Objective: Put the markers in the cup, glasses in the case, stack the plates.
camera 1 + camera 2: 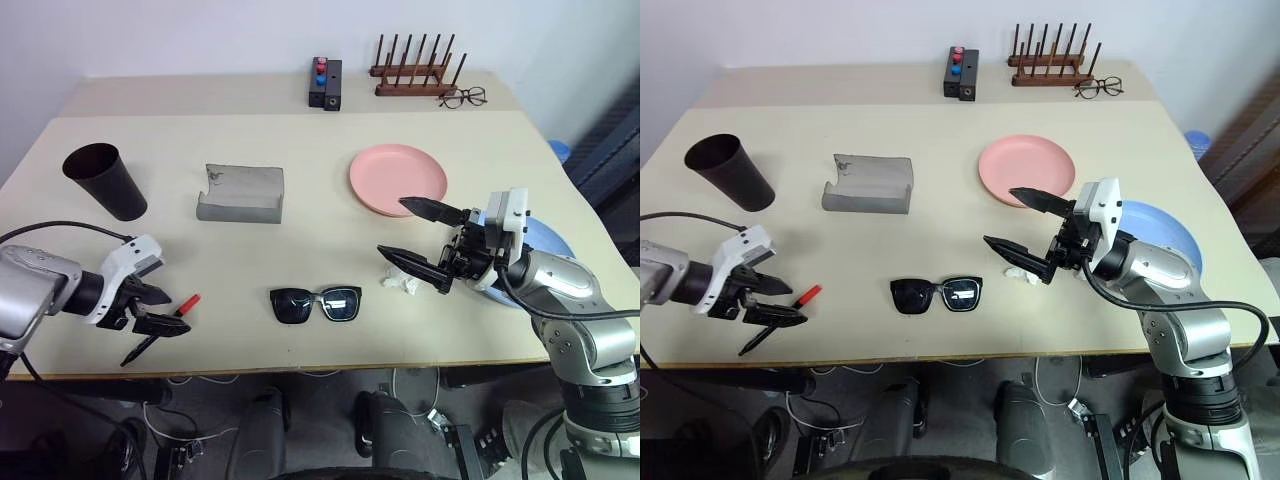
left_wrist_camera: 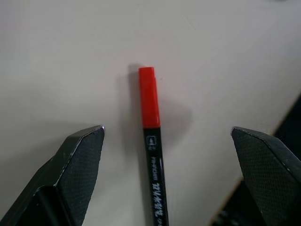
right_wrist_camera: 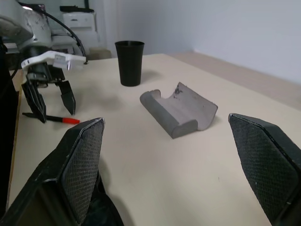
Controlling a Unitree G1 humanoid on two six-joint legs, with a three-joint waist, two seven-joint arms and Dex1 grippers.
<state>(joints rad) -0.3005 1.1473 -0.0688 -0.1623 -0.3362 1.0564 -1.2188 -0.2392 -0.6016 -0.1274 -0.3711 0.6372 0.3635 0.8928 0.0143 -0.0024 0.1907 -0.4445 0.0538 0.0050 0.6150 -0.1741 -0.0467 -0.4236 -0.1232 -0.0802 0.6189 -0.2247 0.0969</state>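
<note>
Left wrist view looks straight down on the dark-bodied marker with a red cap (image 2: 151, 146), which lies flat on the beige wooden table (image 2: 56, 56) between the two black fingers (image 2: 70, 174) of the left gripper (image 1: 157, 312); those fingers are spread wide, one on either side of the pen, and neither touches it. The red cap points away from the fingertips. From the head camera the same gripper hangs over the near left edge of the table, the pen under it.

Beyond those fingers, farther in on the table, stands the tall matte black tapered cup (image 1: 104, 180), upright and well apart from the pen. Next to it lies the grey felt-like glasses case (image 1: 241, 194), its flap open.

The right gripper (image 1: 424, 241) is held above the table, pointing toward the left, with its fingers released and nothing between them. Just below its lower finger lies a small crumpled white object (image 1: 403, 282) whose nature I cannot tell. The black thick-framed sunglasses (image 1: 315, 303) rest near the front edge, a little way past those fingertips. The round pink plastic plate (image 1: 390, 175) lies just behind the upper finger, and the light blue plastic plate (image 1: 1165, 232) lies behind the wrist, partly hidden by the arm.
</note>
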